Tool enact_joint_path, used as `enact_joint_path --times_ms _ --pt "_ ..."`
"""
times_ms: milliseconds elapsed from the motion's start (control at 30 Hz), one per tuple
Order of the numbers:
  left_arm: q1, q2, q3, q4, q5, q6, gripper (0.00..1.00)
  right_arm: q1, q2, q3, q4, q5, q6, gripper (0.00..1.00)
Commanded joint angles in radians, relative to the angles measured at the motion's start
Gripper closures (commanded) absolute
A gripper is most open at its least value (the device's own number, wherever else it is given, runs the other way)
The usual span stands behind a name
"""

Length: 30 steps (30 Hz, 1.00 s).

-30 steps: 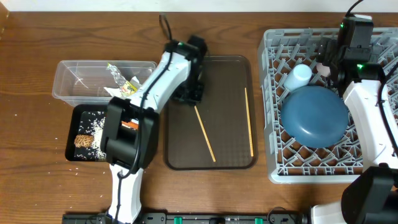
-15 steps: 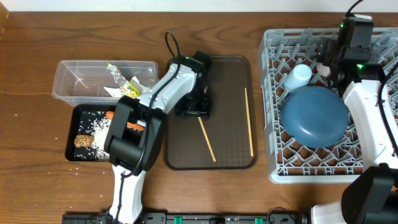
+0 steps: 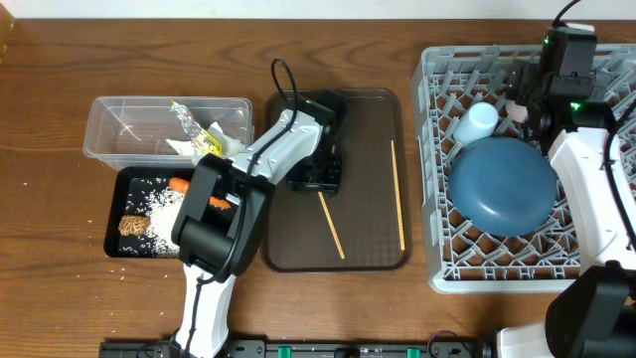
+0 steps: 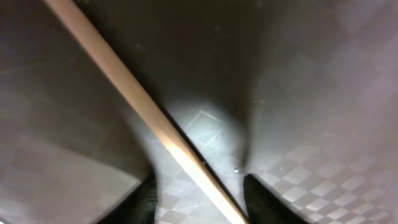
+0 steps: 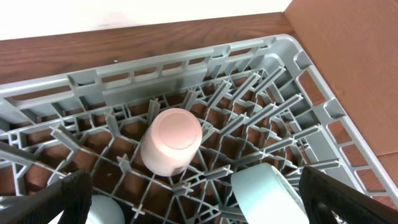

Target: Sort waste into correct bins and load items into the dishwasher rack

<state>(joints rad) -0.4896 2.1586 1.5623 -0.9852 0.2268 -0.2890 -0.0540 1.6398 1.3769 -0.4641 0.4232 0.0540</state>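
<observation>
Two thin wooden chopsticks lie on the brown serving tray point(image 3: 373, 114). My left gripper point(image 3: 316, 181) is low over the upper end of the left chopstick point(image 3: 332, 229). In the left wrist view that chopstick point(image 4: 143, 106) runs diagonally between my open fingers point(image 4: 202, 208), which do not grip it. The right chopstick point(image 3: 397, 194) lies apart. The grey dishwasher rack point(image 3: 437, 268) holds the dark blue plate point(image 3: 502, 187), a light blue cup point(image 3: 478, 121) and the pinkish-white cup point(image 5: 172, 140). My right gripper point(image 5: 199, 208) is open above the rack's far end.
The clear tub point(image 3: 119, 124) holds the silver-yellow wrapper point(image 3: 194, 123) and white paper point(image 3: 185, 147). The black tray point(image 3: 113, 214) holds rice point(image 3: 154, 204), the carrot point(image 3: 180, 184) and the brown lump point(image 3: 132, 226). Stray rice grains dot the table at the left.
My left gripper has moved toward the front and slightly right across the brown tray, down to the upper end of the left chopstick. The right arm has not moved.
</observation>
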Motion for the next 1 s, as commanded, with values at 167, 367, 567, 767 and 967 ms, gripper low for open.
enact_joint_path --times_ms 167,367,567,767,967 --pt "0.002 0.036 -0.036 0.0 -0.01 -0.005 0.74 -0.002 -0.005 0.003 -0.001 0.014 0.02 0.01" --pt "0.002 0.04 -0.036 0.001 -0.011 -0.004 0.94 -0.002 -0.005 0.003 -0.001 0.014 0.02 0.01" --pt "0.008 0.034 -0.01 -0.009 -0.027 0.003 0.94 -0.002 -0.005 0.003 -0.001 0.014 0.02 0.01" --pt "0.031 0.018 0.101 -0.037 -0.056 0.003 0.94 -0.002 -0.005 0.003 -0.001 0.014 0.02 0.01" --pt "0.044 0.016 0.309 0.013 -0.054 -0.011 0.94 -0.002 -0.005 0.003 -0.001 0.014 0.02 0.01"
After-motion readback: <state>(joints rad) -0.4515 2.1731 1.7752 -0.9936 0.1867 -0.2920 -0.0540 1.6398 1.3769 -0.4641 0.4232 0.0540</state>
